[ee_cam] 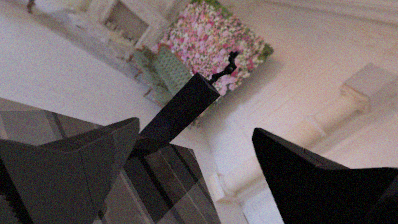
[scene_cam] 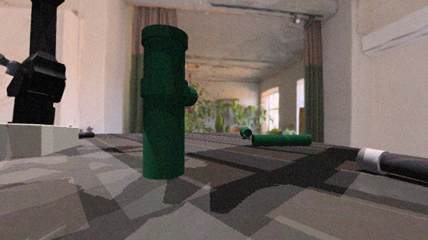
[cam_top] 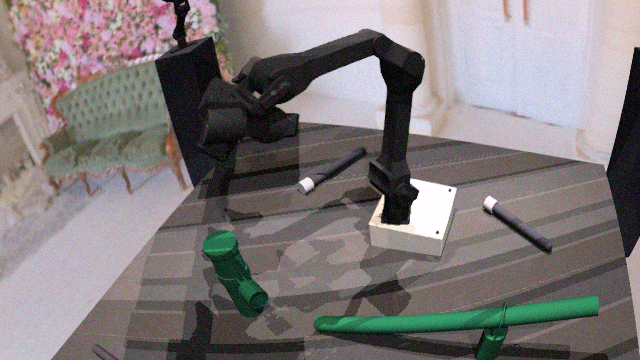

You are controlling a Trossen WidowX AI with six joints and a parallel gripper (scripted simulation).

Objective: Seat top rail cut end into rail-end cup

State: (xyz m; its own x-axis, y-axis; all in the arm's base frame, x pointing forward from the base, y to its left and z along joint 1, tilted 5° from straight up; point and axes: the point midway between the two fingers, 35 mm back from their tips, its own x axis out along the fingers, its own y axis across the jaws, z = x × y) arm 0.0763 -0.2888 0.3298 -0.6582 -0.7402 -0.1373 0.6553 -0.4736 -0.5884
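Cup point(cam_top: 248, 291) point(scene_cam: 190, 95) gapes open, rail point(cam_top: 425, 322) point(scene_cam: 243, 134) lying outside it.

The big post point(cam_top: 231, 277) point(scene_cam: 164, 134) and the rail point(cam_top: 415, 324) look like smooth green plastic, mostly matt (a faint sheen shows along the rail); the white base block point(cam_top: 430, 210) point(scene_cam: 60, 138) seems smooth; the jaws look dull black; the surface point(cam_top: 320, 240) point(scene_cam: 131, 222) point(ee_cam: 150, 185) resembles weathered wood planking, its exact material unclear

Green rail point(cam_top: 400, 324), green post point(cam_top: 232, 277) point(scene_cam: 163, 112), striped brown-grey table top point(cam_top: 565, 200) point(scene_cam: 139, 229) point(ee_cam: 115, 205), black arm point(cam_top: 397, 120) point(scene_cam: 43, 34), white base block point(cam_top: 432, 200) point(scene_cam: 60, 141)
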